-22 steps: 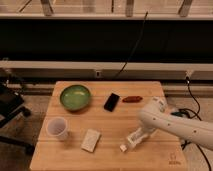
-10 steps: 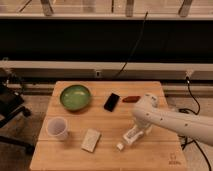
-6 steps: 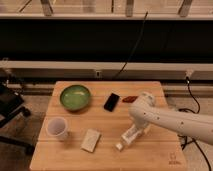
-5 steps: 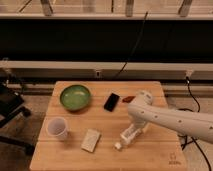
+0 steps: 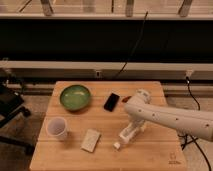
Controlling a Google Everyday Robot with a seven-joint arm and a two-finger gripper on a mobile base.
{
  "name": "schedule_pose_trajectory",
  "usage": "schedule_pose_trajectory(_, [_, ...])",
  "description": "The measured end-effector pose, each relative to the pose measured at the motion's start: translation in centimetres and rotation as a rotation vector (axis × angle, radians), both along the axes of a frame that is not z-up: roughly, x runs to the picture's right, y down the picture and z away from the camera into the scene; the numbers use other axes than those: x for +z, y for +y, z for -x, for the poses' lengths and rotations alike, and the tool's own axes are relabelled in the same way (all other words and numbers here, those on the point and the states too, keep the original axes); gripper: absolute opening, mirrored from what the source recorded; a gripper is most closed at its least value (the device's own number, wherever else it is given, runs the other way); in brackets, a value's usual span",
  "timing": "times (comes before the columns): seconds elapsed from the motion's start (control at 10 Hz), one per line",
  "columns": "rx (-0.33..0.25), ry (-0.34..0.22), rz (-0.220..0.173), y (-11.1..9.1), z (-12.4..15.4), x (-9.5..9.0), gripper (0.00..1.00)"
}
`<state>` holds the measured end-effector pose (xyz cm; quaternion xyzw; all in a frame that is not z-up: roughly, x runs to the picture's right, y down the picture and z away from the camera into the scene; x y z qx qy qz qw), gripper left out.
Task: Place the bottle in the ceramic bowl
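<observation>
- Leftmost, a black chair (image 5: 11, 107) stands beside the wooden counter (image 5: 160, 150).
- On the counter's left part, a translucent cup (image 5: 56, 128) stands upright near the front. The green ceramic bowl (image 5: 75, 96) sits behind it, and the two do not touch.
- A flat white box (image 5: 90, 140) lies right of the cup, near the front edge.
- A black phone (image 5: 111, 101) lies just right of the bowl.
- The bottle (image 5: 118, 144) lies on the counter right of the box, well apart from the bowl. One end pokes out toward the front-left.
- The gripper (image 5: 128, 134) is down on the bottle, its jaws shut.
- The white arm (image 5: 170, 117) reaches in from the right.
</observation>
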<state>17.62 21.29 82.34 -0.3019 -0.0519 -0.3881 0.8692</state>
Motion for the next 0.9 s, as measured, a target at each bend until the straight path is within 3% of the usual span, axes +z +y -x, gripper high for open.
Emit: schedule_pose_trajectory(0.9, [-0.044, -0.021, 0.005, -2.0, 2.0, 0.1, 0.02])
